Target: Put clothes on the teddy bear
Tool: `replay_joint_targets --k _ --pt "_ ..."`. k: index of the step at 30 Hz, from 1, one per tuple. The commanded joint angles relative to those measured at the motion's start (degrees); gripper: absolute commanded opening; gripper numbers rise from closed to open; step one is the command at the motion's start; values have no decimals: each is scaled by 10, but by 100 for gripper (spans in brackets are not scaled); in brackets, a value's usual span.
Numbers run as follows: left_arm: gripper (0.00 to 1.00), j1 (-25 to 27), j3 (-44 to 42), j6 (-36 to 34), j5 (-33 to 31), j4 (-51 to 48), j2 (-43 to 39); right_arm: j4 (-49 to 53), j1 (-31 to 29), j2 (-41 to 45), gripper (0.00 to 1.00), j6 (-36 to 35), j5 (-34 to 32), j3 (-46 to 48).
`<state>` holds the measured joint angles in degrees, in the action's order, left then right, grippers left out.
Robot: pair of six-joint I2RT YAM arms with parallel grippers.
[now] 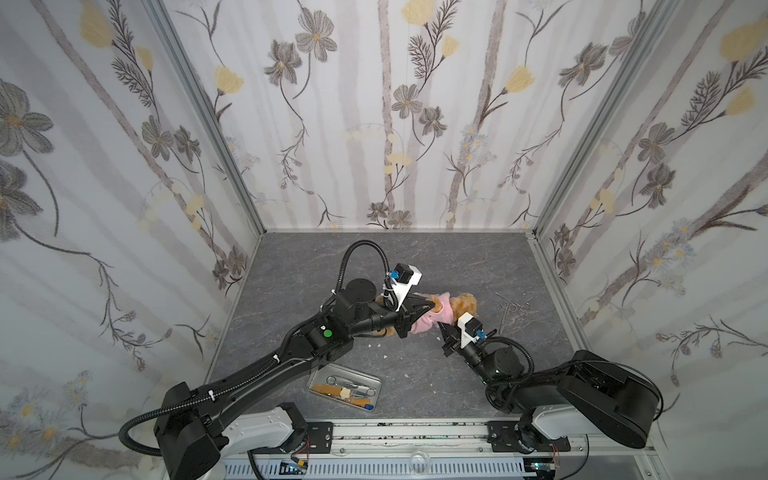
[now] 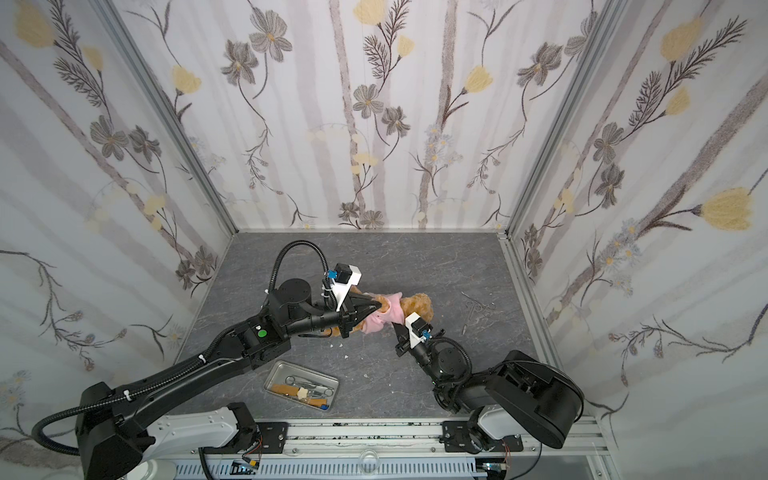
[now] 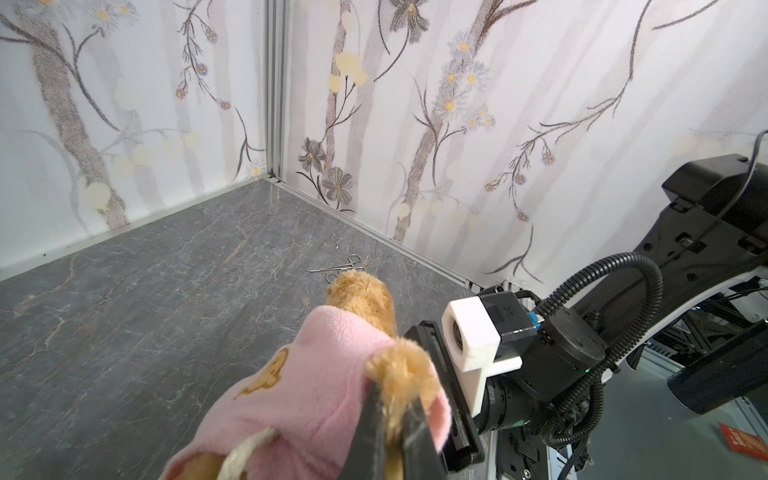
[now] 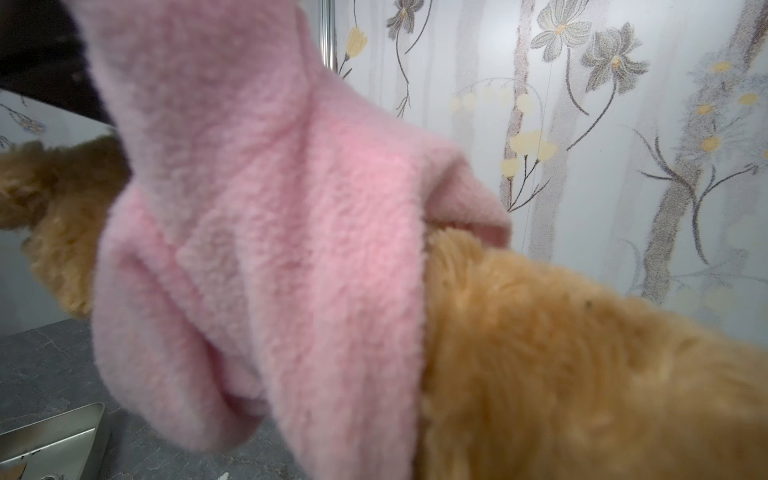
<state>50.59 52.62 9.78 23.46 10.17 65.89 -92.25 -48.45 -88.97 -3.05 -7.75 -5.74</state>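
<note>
A: What is the bear (image 1: 464, 304) looking like?

B: It is showing shaggy, matt golden-brown plush. The shirt (image 1: 430, 321) is showing soft pink fleece, fuzzy and matt.

A: And the rest?

B: The table (image 1: 415, 266) is showing smooth grey stone-look veining with a faint sheen. The tray (image 1: 353, 371) and forceps (image 1: 513, 307) are gleaming as bare metal. The walls (image 1: 374, 124) are looking like matt printed paper.

No legible text, number or brand name is present in any view. The print (image 3: 266, 374) on the pink shirt (image 3: 324, 357) is a picture, not lettering. The red card (image 3: 744, 442) in the left wrist view carries pale markings too small to read. The green round marker (image 1: 327, 332) on the left arm bears no character.
</note>
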Motion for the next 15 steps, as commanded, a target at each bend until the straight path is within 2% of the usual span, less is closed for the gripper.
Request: replay_joint_targets --k 1,3,6,7,9,12,15 --pt "0 -8 -6 22 70 104 -10 73 4 0 0 -1 -15 -3" --pt "0 -14 -6 -4 66 69 -15 99 10 13 0 -5 -4 -3" --pt "0 -13 11 -100 20 -27 -16 138 10 38 0 -17 23 1" --pt "3 -13 13 -134 -4 -47 -16 151 30 47 0 -23 38 2" --pt "15 -13 11 -187 -33 -73 -21 165 33 65 0 -33 64 5" --pt "30 -13 17 -246 -48 -100 -25 197 34 88 0 -53 92 5" --pt "40 -13 30 -295 -61 -128 -28 229 34 110 0 -69 104 2"
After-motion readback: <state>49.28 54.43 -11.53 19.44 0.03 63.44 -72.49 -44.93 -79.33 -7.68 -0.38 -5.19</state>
